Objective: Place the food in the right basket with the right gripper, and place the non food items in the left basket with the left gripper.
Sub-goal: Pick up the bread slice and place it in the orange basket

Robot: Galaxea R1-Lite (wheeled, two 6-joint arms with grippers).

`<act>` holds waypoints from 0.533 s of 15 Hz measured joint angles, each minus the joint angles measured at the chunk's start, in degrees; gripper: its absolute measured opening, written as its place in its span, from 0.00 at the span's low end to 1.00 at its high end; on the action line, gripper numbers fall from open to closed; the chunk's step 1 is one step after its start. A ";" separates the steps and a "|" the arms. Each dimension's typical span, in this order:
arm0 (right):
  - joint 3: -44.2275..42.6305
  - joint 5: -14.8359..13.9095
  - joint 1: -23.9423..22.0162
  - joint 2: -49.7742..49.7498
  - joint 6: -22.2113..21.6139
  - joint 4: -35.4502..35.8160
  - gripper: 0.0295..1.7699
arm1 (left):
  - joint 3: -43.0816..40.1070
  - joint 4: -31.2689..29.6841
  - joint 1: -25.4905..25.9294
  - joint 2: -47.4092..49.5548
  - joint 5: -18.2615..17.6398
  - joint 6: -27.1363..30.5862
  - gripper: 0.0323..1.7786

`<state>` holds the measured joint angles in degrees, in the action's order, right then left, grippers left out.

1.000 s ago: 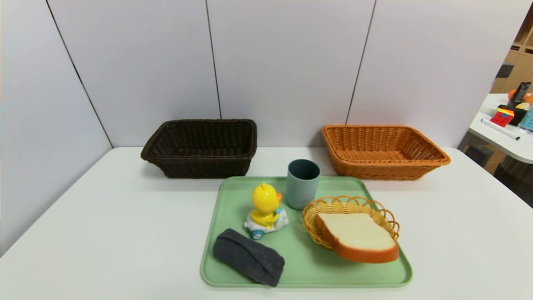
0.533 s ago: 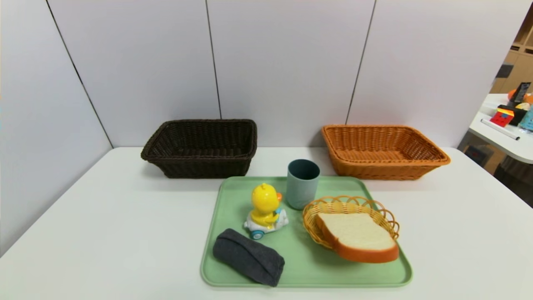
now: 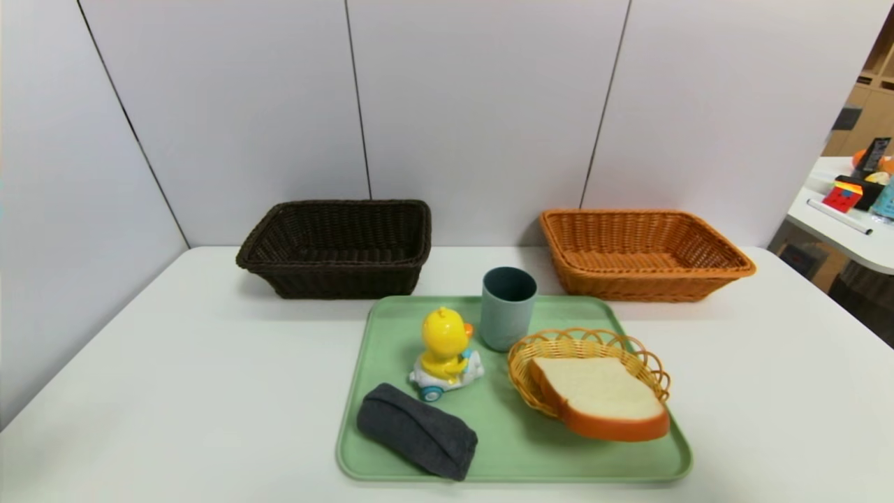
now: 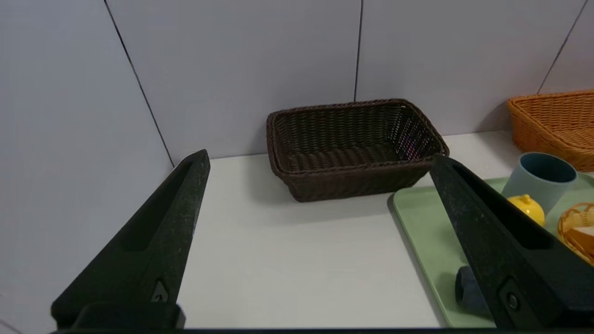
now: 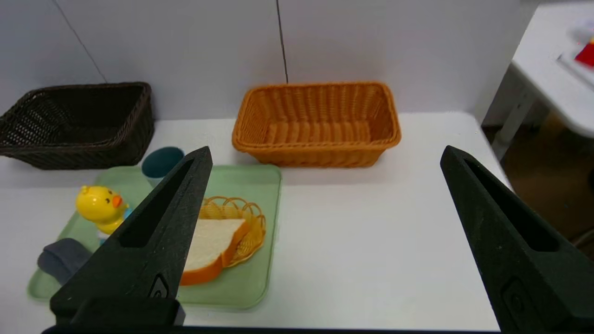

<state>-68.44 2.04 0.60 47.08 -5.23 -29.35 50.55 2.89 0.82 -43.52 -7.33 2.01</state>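
Head view showed the thick slice of white bread with orange-brown crust point(image 3: 598, 397) lying tilted in a small round yellow wicker bowl point(image 3: 585, 346) on the pale green plastic tray point(image 3: 517, 447). It looked light and soft, best pinched gently across the crust edge. The right gripper point(image 5: 325, 157) and left gripper point(image 4: 320, 162) both hung above the surface, jaws wide, holding nothing.

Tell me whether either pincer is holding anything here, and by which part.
Nothing is held. The left pincer and right pincer are both open and empty, back from the tray; the bread lies untouched.
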 joint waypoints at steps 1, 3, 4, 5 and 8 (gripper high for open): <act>-2.54 -0.04 0.20 3.39 -2.10 -1.78 0.96 | 4.27 0.02 -0.22 -4.88 0.16 0.24 0.95; -6.58 -0.09 1.00 9.47 -6.84 -4.41 0.96 | 10.63 0.17 -1.87 -13.26 2.12 0.46 0.95; -7.88 -0.11 2.01 11.85 -9.84 -6.25 0.96 | 12.64 0.44 -4.17 -16.79 4.05 0.35 0.95; -8.77 -0.13 3.69 13.82 -13.68 -8.42 0.96 | 13.51 1.13 -7.16 -19.37 6.29 0.05 0.95; -10.31 0.00 11.14 17.99 -30.03 -14.96 0.96 | 13.97 3.00 -16.16 -24.14 14.41 -2.52 0.95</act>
<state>-78.75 2.04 11.74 65.07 -35.26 -44.31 64.52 5.89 -15.35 -67.66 7.08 -0.51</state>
